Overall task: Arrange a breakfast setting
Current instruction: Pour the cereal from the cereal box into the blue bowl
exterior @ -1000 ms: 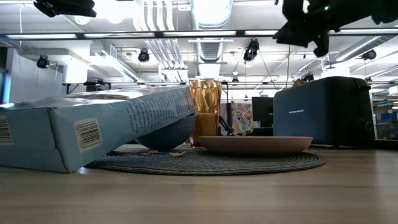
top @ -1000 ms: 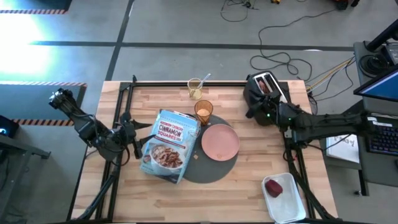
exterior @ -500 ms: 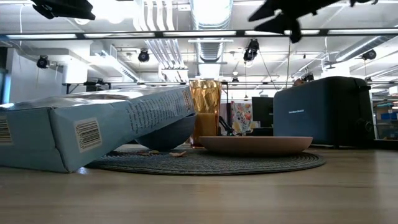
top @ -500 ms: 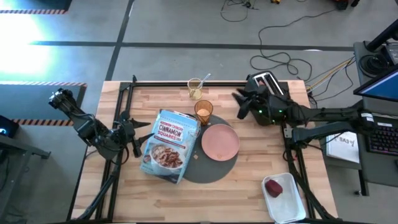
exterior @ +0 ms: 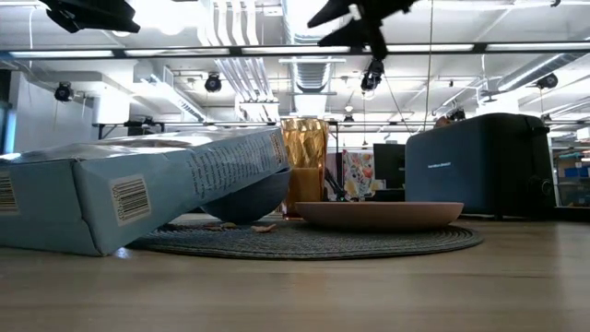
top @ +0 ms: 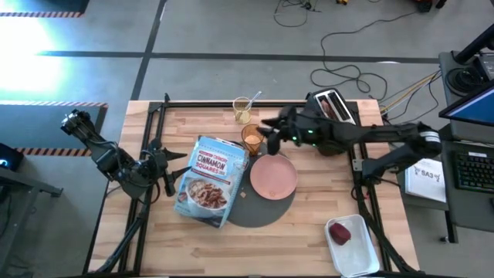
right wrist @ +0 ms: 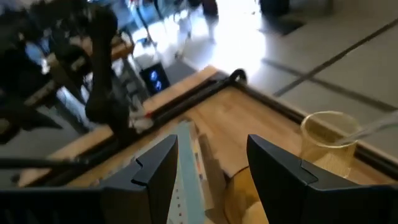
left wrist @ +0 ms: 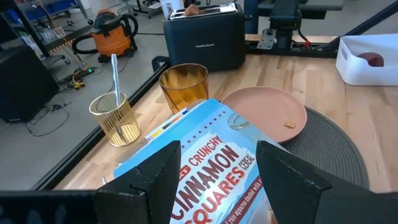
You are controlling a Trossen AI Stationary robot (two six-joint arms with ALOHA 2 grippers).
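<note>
Surface (top: 309, 224): pale wood planks, matt, visible grain. Round mat (exterior: 369, 242): dark grey, woven and ribbed, rough-looking. Pink plate (top: 273, 176): smooth, matt glaze. Amber tumbler (left wrist: 185, 84): translucent, glossy, ribbed wall. Cereal box (top: 210, 179): printed cardboard, slight sheen. Toaster (exterior: 479, 166): black casing, smooth, satin. White tray (top: 356, 249): smooth plastic look. Clear glass (left wrist: 119, 118): ribbed, shiny, metal handle standing in it.
</note>
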